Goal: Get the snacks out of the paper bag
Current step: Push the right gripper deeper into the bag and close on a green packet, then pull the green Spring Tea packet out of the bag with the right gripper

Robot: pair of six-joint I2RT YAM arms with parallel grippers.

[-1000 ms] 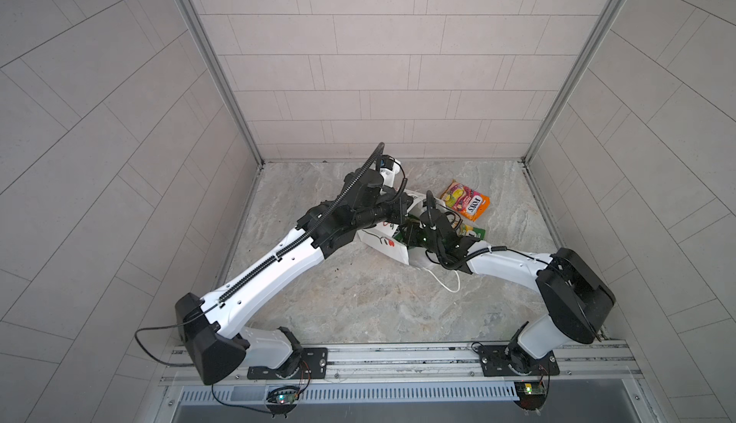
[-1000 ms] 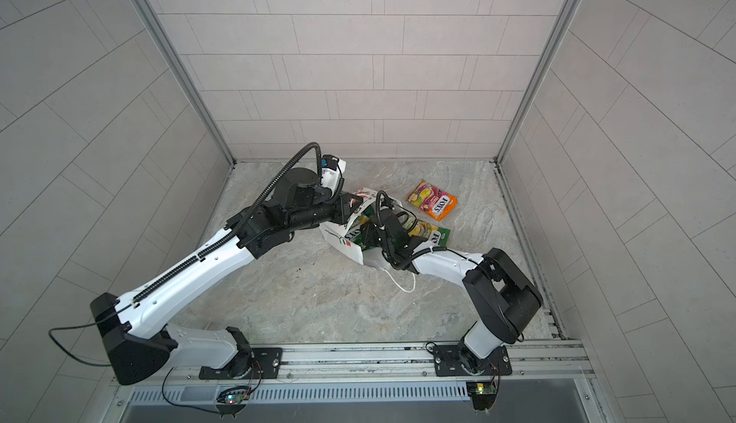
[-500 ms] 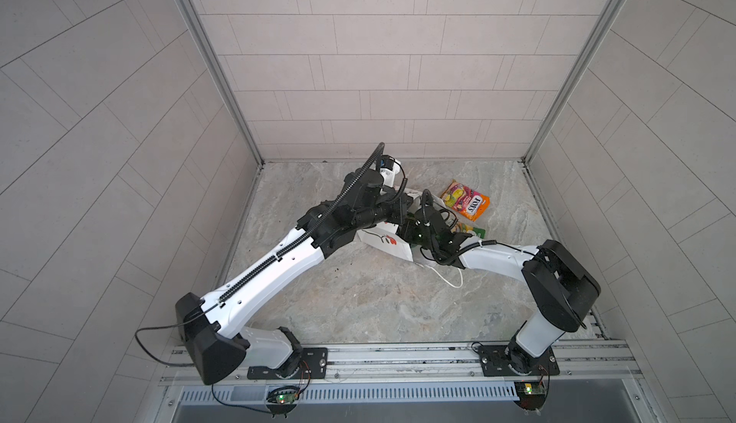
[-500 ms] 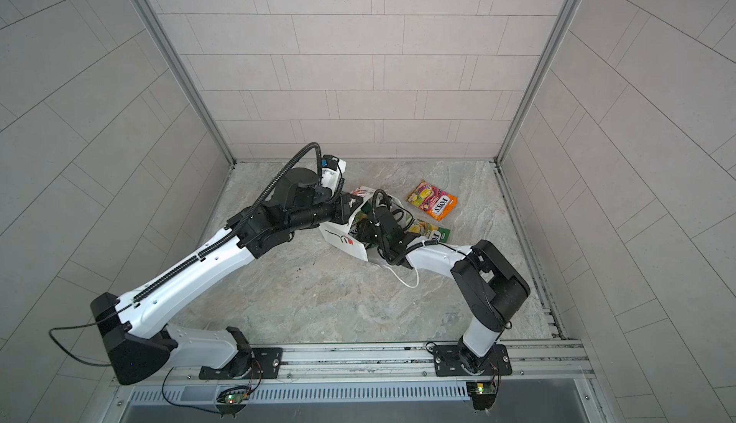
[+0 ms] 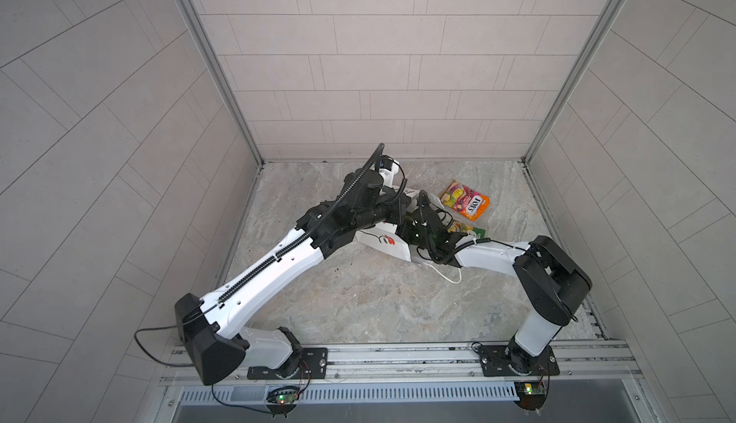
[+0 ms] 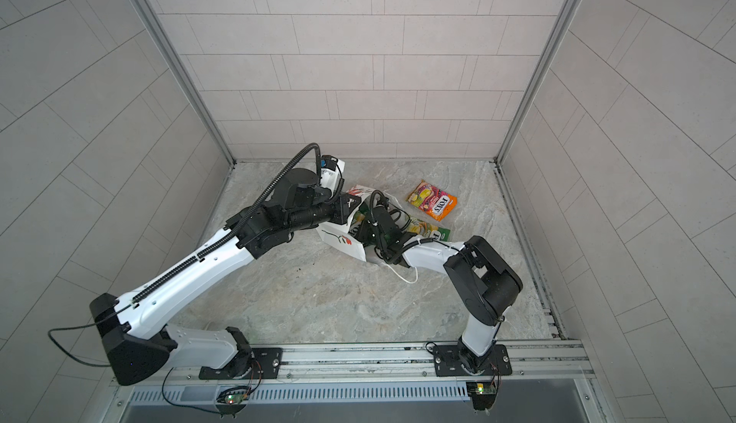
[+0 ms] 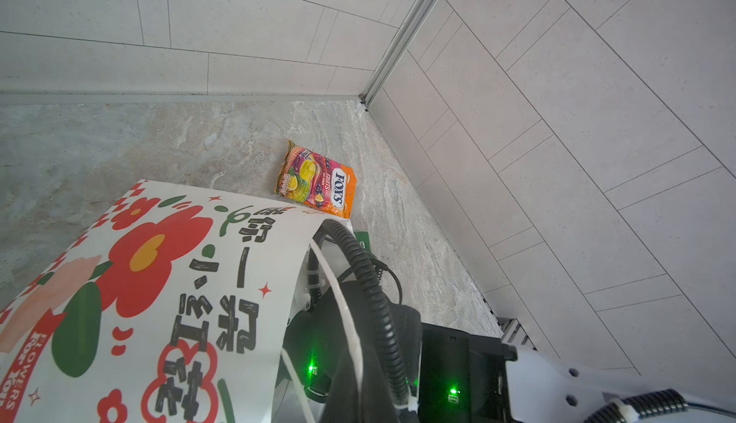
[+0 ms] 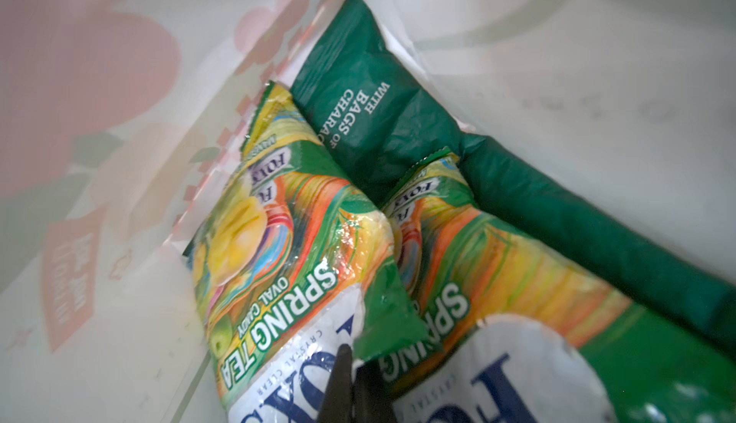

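Observation:
The white paper bag [image 5: 383, 242] with the red flower lies on its side, mouth toward the right arm. My left gripper [image 6: 350, 206] is shut on the bag's upper cord handle and holds the mouth up. My right gripper [image 8: 352, 381] is inside the bag, shut on a green corner flap of a yellow-green FOX'S packet [image 8: 275, 249]. A second yellow-green packet [image 8: 498, 265] lies beside it, and the dark green crisp bag [image 8: 370, 94] is behind both. An orange-pink FOX'S packet [image 5: 465, 200] lies on the floor past the bag. Another yellow-green packet [image 5: 469, 230] lies on the floor beside the right wrist.
The marble floor [image 5: 378, 301] is walled by tiled panels at the back and both sides. A white cord handle [image 5: 448, 277] trails on the floor under the right forearm. The rail with both arm bases [image 5: 398, 361] runs along the front.
The right arm has pushed deeper into the bag and its jaws have closed on the packet's corner. The left arm still holds the bag's cord handle in the same place.

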